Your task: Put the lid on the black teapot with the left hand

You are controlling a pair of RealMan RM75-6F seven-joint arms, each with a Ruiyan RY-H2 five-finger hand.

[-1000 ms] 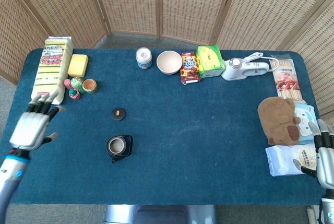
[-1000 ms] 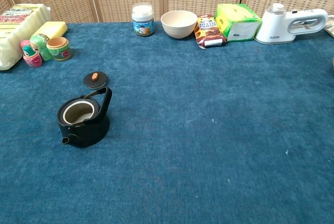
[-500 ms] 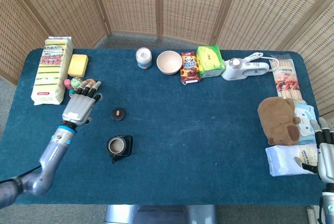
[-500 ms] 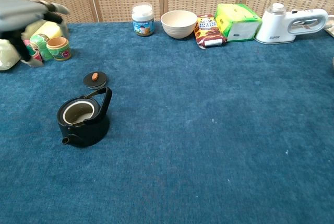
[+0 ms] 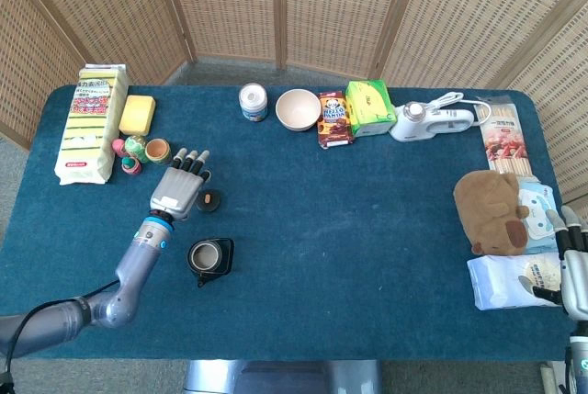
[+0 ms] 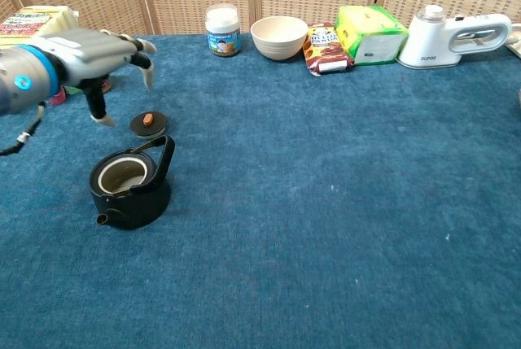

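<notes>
Since the earlier frames the left hand (image 5: 180, 191) had swung in from the table's edge and hovered just left of the lid (image 5: 209, 200), fingers spread and holding nothing. That lid lay just behind the open teapot (image 6: 130, 184), so the reach was underway, and the next move called for lowering onto the knob and pinching it.

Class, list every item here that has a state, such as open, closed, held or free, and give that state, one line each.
black teapot: open, upright, handle raised.
lid: flat on the cloth beside the teapot, not held.
left hand: open, just left of the lid, holding nothing.
right hand: open, at the table edge.
jar: capped.
bowl: upright.
</notes>
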